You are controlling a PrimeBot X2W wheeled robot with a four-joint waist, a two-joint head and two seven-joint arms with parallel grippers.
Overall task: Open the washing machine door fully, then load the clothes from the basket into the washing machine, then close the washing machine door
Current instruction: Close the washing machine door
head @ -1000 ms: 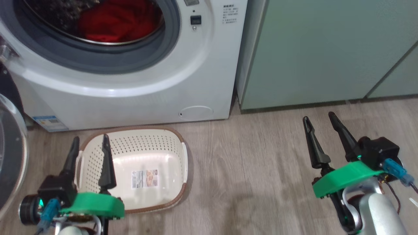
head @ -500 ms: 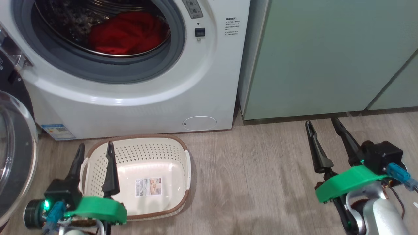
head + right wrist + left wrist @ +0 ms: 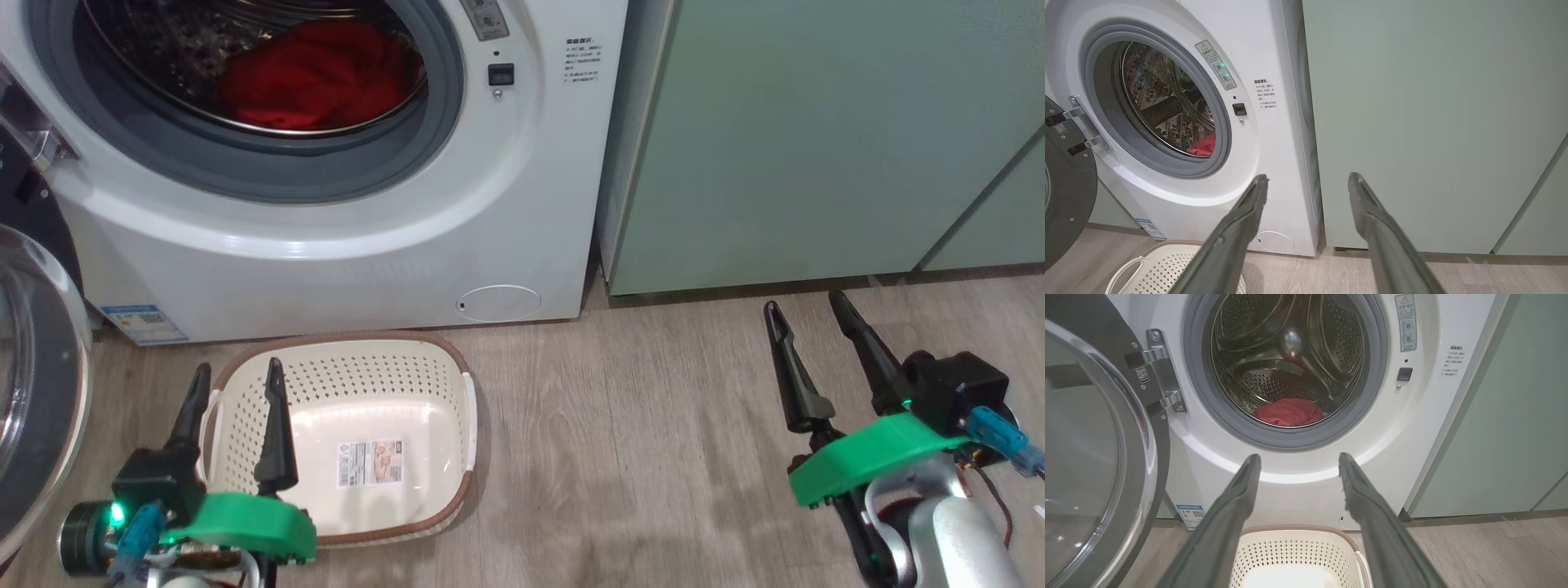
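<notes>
Closing door next: hung open at washer's left, just beside left gripper, spread wide, empty. Right gripper likewise spread, well off washer's right. Clothes inside washer.

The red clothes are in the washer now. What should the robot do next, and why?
Probably reach the left gripper toward the open washing machine door to start swinging it shut. The clothes lie in the drum, the basket has a bare bottom, and that gripper and the right gripper stand open.

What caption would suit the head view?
Red clothes in the washing machine, door open, basket empty, left pincer and right pincer open.
</notes>
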